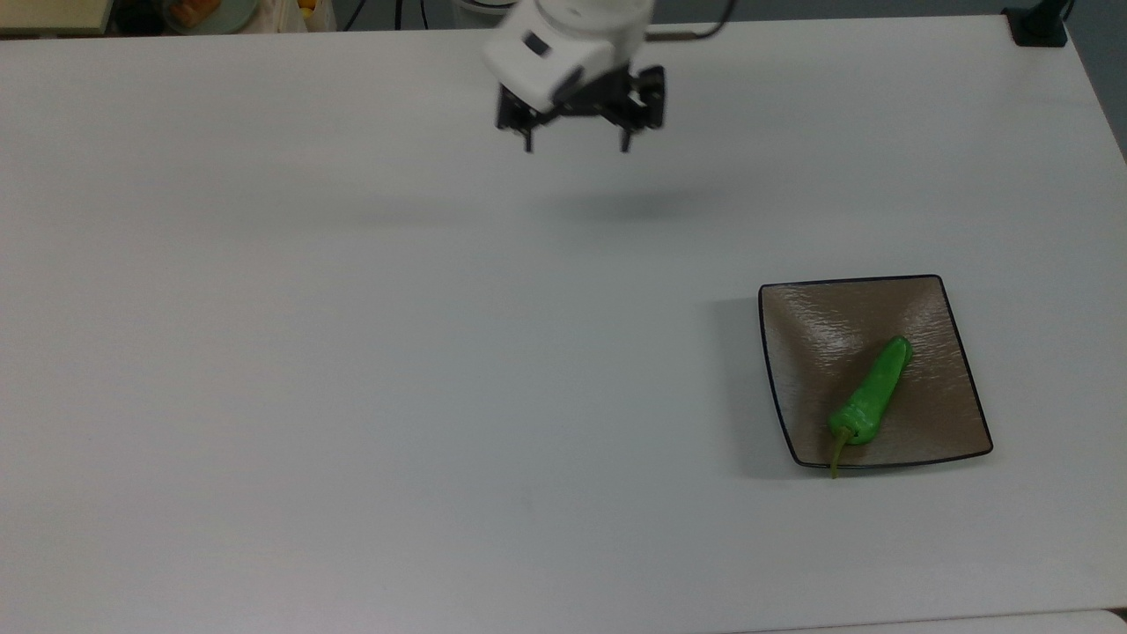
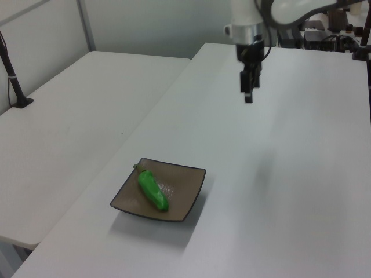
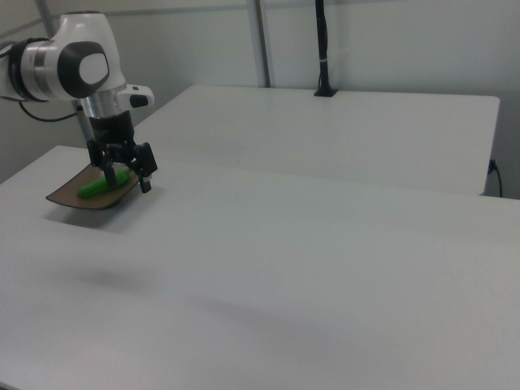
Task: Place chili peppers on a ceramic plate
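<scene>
Spread wide apart, the two black fingers of the gripper (image 1: 577, 143) point straight down with nothing between them and nothing touching them. The gripper (image 2: 248, 95) hangs in the air above the white table (image 1: 352, 370), casting a soft shadow on the bare surface below it. In the top view it sits near the table's far edge, well apart from the ceramic plate (image 1: 946, 335), which lies toward the top view's lower right. The white wrist above the fingers stands roughly upright, and in the left view the arm (image 2: 290, 8) reaches in from the upper right corner.

The chili pepper (image 1: 872, 394) lies on the ceramic plate (image 2: 188, 194), resting diagonally across the brown surface. Its tapered tip points toward the plate's middle, while its thin stem reaches the black rim at the plate's near edge in the top view.

In the right view the gripper (image 3: 126, 172) appears in front of the ceramic plate (image 3: 65, 197) and the chili pepper (image 3: 96, 188), partly overlapping them from that angle.
</scene>
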{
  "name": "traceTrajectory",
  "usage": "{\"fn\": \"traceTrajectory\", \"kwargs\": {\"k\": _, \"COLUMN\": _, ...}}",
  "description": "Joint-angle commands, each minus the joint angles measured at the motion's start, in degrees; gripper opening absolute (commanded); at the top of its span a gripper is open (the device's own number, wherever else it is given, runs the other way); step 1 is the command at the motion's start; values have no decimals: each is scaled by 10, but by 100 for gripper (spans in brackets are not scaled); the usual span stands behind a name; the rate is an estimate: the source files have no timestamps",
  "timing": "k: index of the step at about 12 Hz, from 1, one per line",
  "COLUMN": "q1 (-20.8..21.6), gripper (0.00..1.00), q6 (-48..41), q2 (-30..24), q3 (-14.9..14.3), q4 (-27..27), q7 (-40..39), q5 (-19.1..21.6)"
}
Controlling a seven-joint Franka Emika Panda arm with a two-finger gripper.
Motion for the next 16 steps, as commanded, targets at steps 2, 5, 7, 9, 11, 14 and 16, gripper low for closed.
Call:
{"fn": "traceTrajectory", "kwargs": {"k": 2, "q1": -7, "gripper": 100, "q6": 13, "q2": -90, "q3": -55, "q4": -81, "q7": -53, "q5": 8}}
{"fn": "traceTrajectory", "kwargs": {"k": 5, "q1": -7, "gripper": 100, "q6": 13, "q2": -136, "q3": -102, "q4": -110, "q7": -104, "q5": 51}}
{"fn": "traceTrajectory", "kwargs": {"k": 7, "q1": -8, "gripper": 100, "q6": 8, "q2": -142, "q3": -117, "q4": -111, "q7": -115, "q5": 71}}
{"fn": "traceTrajectory", "kwargs": {"k": 9, "q1": -9, "gripper": 100, "q6": 9, "q2": -139, "q3": -117, "q4": -109, "q7": -115, "q5": 67}}
{"fn": "traceTrajectory", "kwargs": {"k": 11, "q1": -19, "gripper": 100, "q6": 13, "q2": -136, "q3": -112, "q4": -107, "q7": -115, "q5": 65}}
{"fn": "traceTrajectory", "kwargs": {"k": 14, "q1": -26, "gripper": 100, "q6": 14, "q2": -135, "q3": -111, "q4": -107, "q7": -122, "q5": 65}}
{"fn": "traceTrajectory", "kwargs": {"k": 16, "q1": -29, "gripper": 100, "q6": 15, "q2": -130, "q3": -99, "q4": -104, "q7": -123, "q5": 60}}
